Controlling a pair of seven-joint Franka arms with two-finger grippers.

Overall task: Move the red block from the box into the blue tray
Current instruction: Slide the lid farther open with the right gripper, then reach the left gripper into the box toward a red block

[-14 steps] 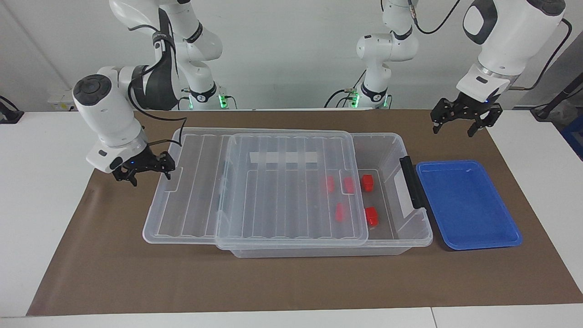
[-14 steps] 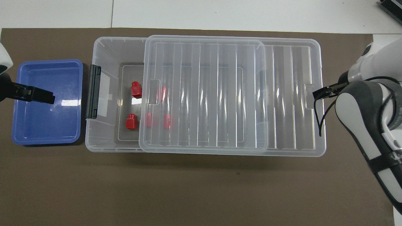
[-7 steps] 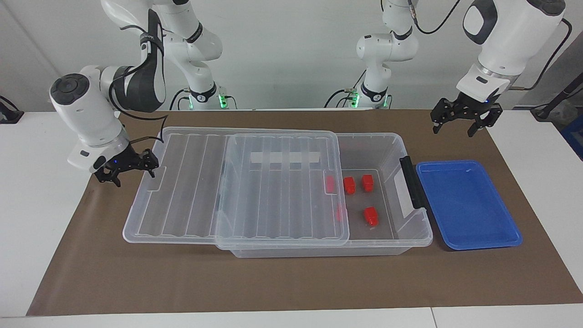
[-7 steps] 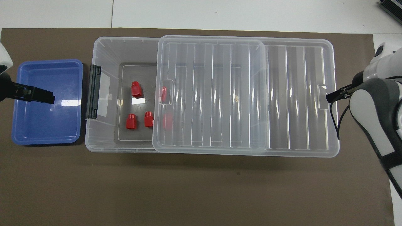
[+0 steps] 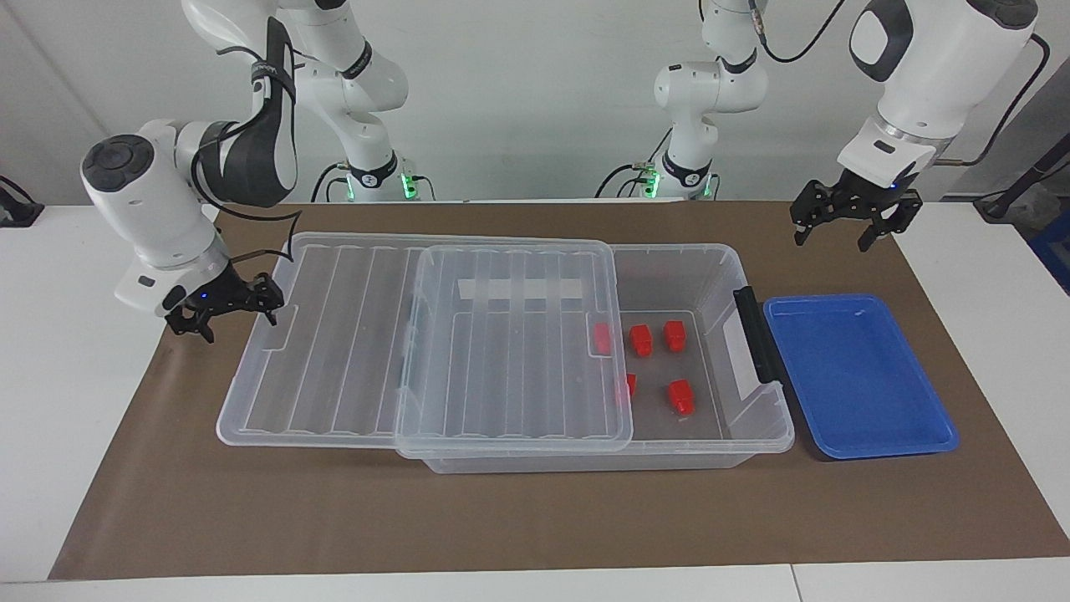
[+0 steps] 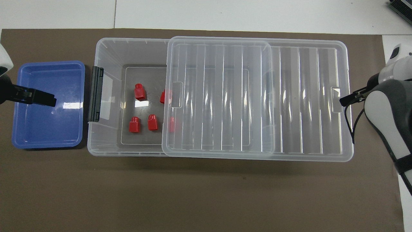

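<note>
1. The right gripper [image 5: 224, 308] sat at the lid's [image 5: 418, 334] edge toward the right arm's end of the table, at the small tab notch; whether its fingers pinched that edge or merely touched it, I cannot tell.
2. The left gripper [image 5: 854, 219] hung in the air with its fingers spread and empty, above the tray [image 5: 861, 376] (this arm was waiting).
3. The lid lay slid partway off the box [image 5: 710, 276], overhanging the box's end by the right gripper, so the end beside the tray stood uncovered.
4. Risk, as I judge it: with so much overhang, the lid could tip off the rim and drop, or drag the box along the mat, if pulled further.
5. Another risk: one block lay half under the lid's edge, so a descending gripper might strike the lid.
6. The red block [image 5: 681, 396] was small and bright, with a stud on one end; it lay on the box floor in the open part, nearest the tray, the easiest pick. The tray held nothing.
</note>
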